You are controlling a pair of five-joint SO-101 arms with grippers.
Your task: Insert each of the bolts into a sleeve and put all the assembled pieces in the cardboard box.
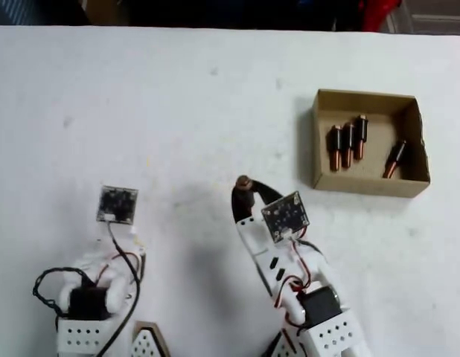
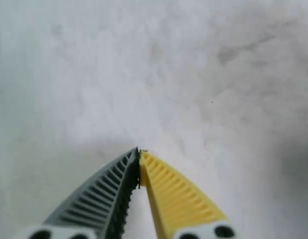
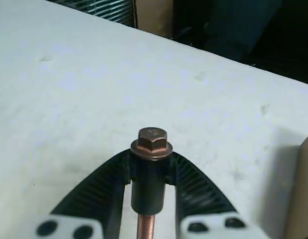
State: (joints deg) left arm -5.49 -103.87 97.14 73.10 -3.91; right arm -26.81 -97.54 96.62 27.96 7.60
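Now the cardboard box (image 1: 364,184) holds four assembled pieces (image 1: 347,145) — right gripper (image 3: 151,160) clamps a fifth piece (image 3: 152,145), left gripper (image 2: 139,152) closed.

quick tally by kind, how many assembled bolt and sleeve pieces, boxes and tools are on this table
assembled pieces: 5 (4 in the cardboard box, plus 1 assembled piece held in the right tool)
cardboard box: 1
tools: 2 (right tool, left tool)
total: 8
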